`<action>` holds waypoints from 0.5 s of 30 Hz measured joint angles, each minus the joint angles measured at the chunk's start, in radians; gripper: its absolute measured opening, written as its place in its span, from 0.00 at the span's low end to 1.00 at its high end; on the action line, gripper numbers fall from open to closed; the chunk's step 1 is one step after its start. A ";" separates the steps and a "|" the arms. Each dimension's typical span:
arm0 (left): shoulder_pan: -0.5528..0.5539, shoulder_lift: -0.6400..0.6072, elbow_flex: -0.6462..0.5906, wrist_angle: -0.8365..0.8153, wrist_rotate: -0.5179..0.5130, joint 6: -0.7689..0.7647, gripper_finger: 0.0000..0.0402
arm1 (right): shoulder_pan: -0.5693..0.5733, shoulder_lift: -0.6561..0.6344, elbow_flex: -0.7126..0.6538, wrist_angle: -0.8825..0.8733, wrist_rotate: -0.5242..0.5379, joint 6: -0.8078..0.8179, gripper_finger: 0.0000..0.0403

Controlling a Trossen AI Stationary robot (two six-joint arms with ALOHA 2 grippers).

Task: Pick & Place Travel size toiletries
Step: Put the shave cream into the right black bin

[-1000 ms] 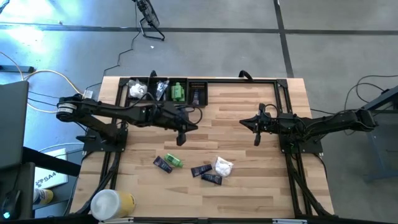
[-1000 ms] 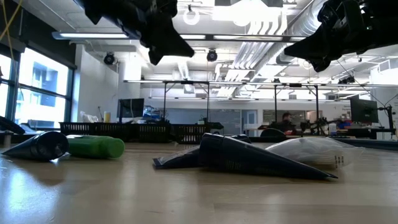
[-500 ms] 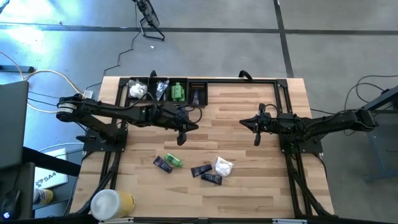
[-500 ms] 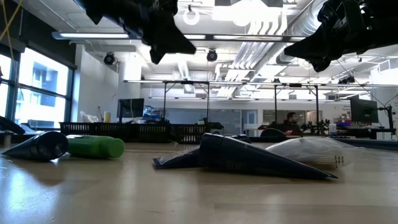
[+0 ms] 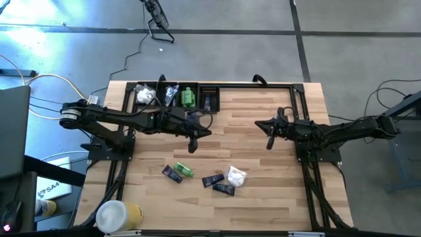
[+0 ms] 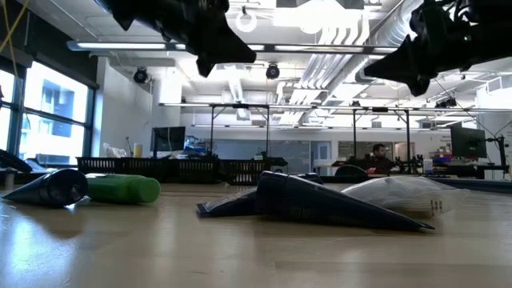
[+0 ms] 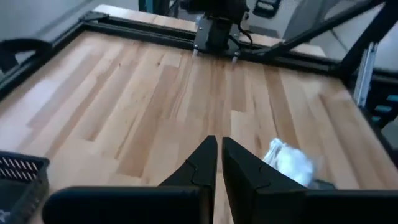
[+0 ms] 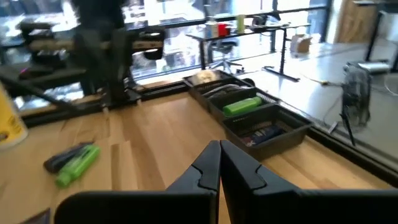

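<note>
On the table's near middle lie a green bottle (image 5: 185, 172) beside a dark sachet (image 5: 172, 173), two more dark sachets (image 5: 212, 180) (image 5: 224, 189) and a white wrapped packet (image 5: 235, 176). They also show in the low view: the bottle (image 6: 124, 189), a sachet (image 6: 320, 204) and the packet (image 6: 400, 194). My left gripper (image 5: 193, 147) (image 7: 219, 149) is shut and empty, in the air above the table on the far side of the bottle. My right gripper (image 5: 269, 143) (image 8: 219, 152) is shut and empty, in the air to the packet's far right.
A black divided tray (image 5: 172, 87) at the far left edge holds a white packet (image 5: 145, 95), a green bottle (image 5: 189, 97) and a dark sachet (image 5: 208, 103). A large white-and-yellow cylinder (image 5: 118, 214) lies at the near left corner. Black frame rails run along the table's edges.
My right gripper has moved a little toward the table's far edge and has turned slightly. It has stayed shut. The things on the table have not moved.
</note>
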 joint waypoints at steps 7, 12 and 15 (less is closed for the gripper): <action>-0.008 0.000 -0.016 0.014 -0.005 0.107 0.05 | 0.000 0.000 0.000 0.000 0.078 0.087 0.01; -0.023 -0.065 -0.151 0.167 -0.012 0.122 0.05 | 0.000 0.000 0.000 0.001 0.084 0.089 0.01; -0.026 -0.159 -0.272 0.258 -0.017 0.131 0.05 | 0.000 0.000 0.000 0.007 0.084 0.105 0.01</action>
